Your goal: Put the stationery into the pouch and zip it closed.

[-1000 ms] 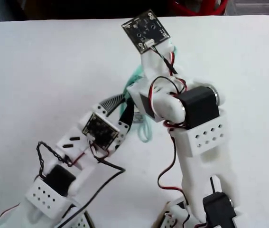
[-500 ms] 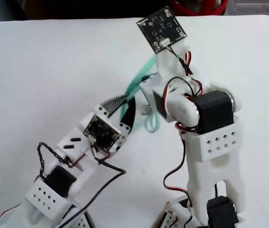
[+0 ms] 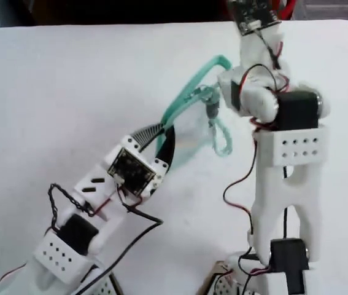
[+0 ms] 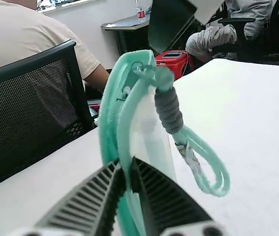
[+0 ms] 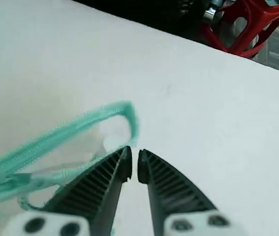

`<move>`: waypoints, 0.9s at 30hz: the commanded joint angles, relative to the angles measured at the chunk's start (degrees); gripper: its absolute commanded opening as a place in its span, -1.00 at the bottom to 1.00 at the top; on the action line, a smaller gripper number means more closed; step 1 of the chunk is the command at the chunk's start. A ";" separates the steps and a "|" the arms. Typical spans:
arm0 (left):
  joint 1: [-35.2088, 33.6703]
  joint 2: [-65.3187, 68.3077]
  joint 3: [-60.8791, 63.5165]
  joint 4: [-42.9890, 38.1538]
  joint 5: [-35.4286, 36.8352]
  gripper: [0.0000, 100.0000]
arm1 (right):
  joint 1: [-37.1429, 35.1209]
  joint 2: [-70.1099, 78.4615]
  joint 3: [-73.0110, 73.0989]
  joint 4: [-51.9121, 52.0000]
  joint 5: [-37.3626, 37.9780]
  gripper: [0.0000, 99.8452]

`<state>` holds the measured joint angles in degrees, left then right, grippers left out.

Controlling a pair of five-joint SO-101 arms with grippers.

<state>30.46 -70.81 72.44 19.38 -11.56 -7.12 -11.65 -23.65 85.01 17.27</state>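
**Pouch clamped at one end, zip pull at the other**

The left gripper (image 4: 128, 167) is clamped tight on the teal zip band of the soft, clear plastic pouch (image 4: 110, 113), which is held up off the white table (image 3: 51, 92) between the arms. The right gripper (image 5: 134, 155) sits at the pouch's far corner, jaws all but closed. We cannot tell whether they pinch anything.

We judge the pouch light, floppy and slick, so grip the band or the grey-wrapped teal cord loop (image 4: 205, 162), not the film. There is room to move sideways, but the table's far edge is close.

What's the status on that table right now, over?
Left hand shut on pouch, at its zipper edge. Right hand shut, at the far end. Pull cord dangling loose.
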 commanded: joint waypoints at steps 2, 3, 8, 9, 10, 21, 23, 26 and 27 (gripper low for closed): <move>-0.57 0.13 0.09 -0.09 -0.26 -0.95 | 2.07 0.04 -2.11 -3.03 0.88 -0.96; -0.57 0.13 0.09 -0.09 -0.26 -0.95 | 2.33 0.04 -2.11 -3.12 0.79 -0.96; -0.66 0.13 0.09 -0.18 -0.26 -0.95 | 0.66 -2.15 -4.40 2.15 0.53 -0.96; -0.66 0.13 0.09 -0.18 -0.26 -0.95 | -0.92 -2.95 -5.27 4.44 0.53 -0.96; -0.66 0.13 0.09 -0.18 -0.26 -0.95 | -2.42 -3.74 -6.24 7.08 0.53 -0.96; -0.66 0.13 0.09 -0.09 -0.26 -0.95 | -14.46 -7.60 3.08 13.49 3.78 -0.56; -0.66 0.13 0.09 -0.09 -0.26 -0.95 | -15.96 -7.69 3.16 13.49 4.40 -0.56; -0.66 0.13 0.09 -0.09 -0.26 -0.95 | -16.66 -7.08 2.55 12.09 4.57 -0.56; -0.66 0.13 0.09 -0.09 -0.26 -0.95 | -16.57 -6.99 2.81 10.95 4.48 -0.56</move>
<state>30.20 -70.81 72.44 19.38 -11.47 -23.30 -17.36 -20.66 98.20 21.14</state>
